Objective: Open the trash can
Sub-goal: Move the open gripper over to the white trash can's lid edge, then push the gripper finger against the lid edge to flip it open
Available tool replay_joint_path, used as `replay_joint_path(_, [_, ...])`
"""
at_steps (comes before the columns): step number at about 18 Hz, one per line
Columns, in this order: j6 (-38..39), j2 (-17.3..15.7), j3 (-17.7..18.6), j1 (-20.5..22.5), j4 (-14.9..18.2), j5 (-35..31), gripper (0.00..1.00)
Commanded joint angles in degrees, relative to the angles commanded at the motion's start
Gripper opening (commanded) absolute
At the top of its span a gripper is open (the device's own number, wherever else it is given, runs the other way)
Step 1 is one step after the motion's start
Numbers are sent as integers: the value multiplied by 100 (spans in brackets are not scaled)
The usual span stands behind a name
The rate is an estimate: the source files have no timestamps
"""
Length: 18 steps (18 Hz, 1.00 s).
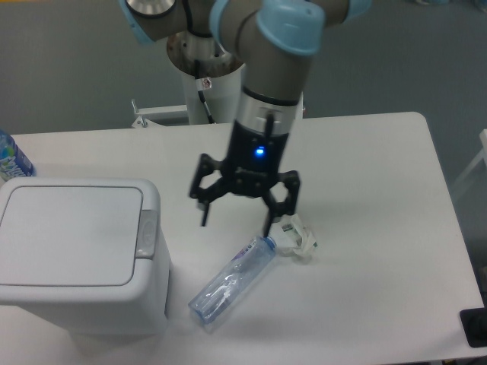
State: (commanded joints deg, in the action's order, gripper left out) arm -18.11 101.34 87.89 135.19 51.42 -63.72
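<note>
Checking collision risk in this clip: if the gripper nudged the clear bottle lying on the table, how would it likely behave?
The bottle lies on its side, so it would probably roll. It looks clear and empty, likely light, so even a slight touch might shift it. Its thin plastic may dent under squeezing. The gripper is open well above its cap end.

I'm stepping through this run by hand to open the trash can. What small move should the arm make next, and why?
Probably shift the gripper left, toward the grey push-button latch on the trash can. The lid lies flat and closed, while the open gripper hangs empty above the clear bottle lying on the table, well to the right of the latch.
</note>
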Motion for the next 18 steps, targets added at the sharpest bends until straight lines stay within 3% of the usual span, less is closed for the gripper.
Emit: replay_joint_path(18, [18,228,0,-212,-158,-18,100])
